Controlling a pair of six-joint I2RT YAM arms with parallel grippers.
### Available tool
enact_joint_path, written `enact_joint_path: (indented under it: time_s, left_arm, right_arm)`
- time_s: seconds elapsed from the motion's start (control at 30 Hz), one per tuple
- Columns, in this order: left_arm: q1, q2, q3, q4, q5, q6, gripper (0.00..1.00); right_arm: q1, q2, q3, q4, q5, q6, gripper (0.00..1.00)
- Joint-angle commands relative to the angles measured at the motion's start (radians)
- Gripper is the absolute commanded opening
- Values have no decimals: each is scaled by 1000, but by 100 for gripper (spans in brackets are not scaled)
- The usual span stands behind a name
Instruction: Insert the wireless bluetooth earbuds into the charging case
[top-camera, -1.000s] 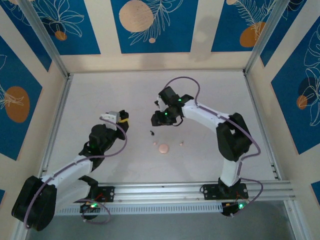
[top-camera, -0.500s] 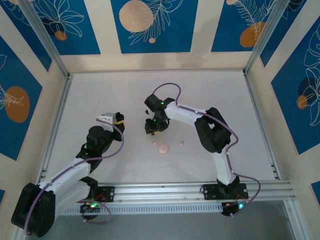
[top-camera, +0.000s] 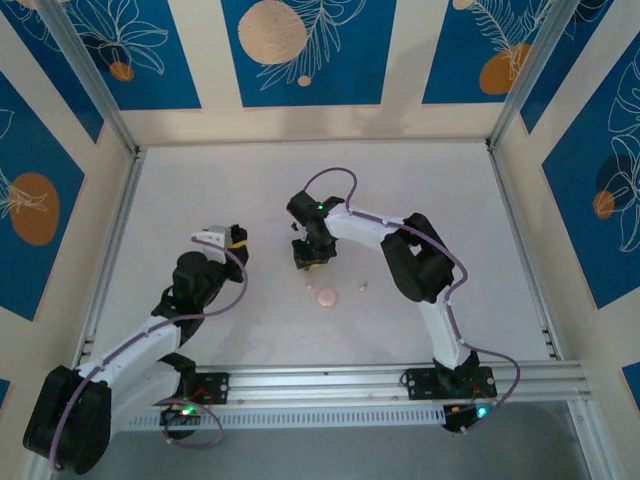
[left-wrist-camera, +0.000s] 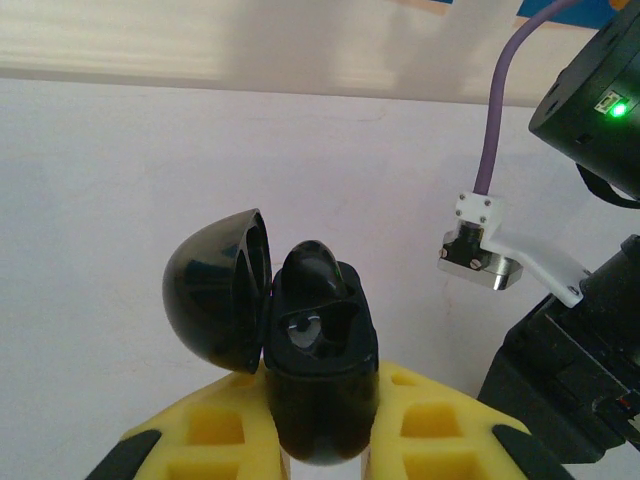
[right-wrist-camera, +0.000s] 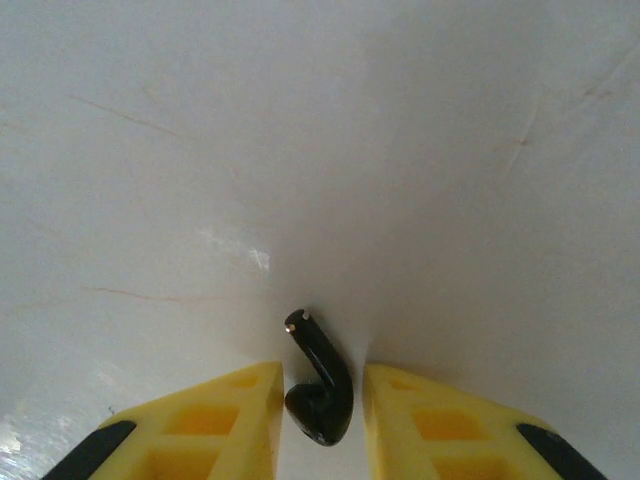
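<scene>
My left gripper (left-wrist-camera: 322, 400) is shut on a black round charging case (left-wrist-camera: 320, 340), held upright with its lid (left-wrist-camera: 215, 290) swung open to the left. One black earbud (left-wrist-camera: 312, 265) stands in the case, beside a vacant socket. In the top view that gripper (top-camera: 234, 240) hovers left of centre. My right gripper (top-camera: 310, 260) points down at mid-table. In its wrist view a second black earbud (right-wrist-camera: 322, 395) lies on the table between the yellow fingers (right-wrist-camera: 235, 420). The jaws stand narrowly open around it, with a thin gap on the right side.
A pale pink round case (top-camera: 327, 297) lies on the white table just in front of the right gripper. A tiny pink earbud (top-camera: 363, 286) lies to its right and another pink one (top-camera: 312, 284) to its upper left. The right arm's wrist (left-wrist-camera: 590, 120) shows close beside the held case.
The right gripper swung left and down onto the black earbud on the table, and its jaws narrowed around it. The left arm shifted slightly, still holding the open case.
</scene>
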Motion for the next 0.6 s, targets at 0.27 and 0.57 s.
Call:
enact_joint_path:
  time_s: [0.27,0.57]
  left_arm:
    - [16,-3,23,-17,19,24,12]
    - [16,11,30,-13,31,24,12]
  right_arm:
    - [4,8,17,-44,40,-30,23]
    - [-46,-111,-120,-65,47,-89,20]
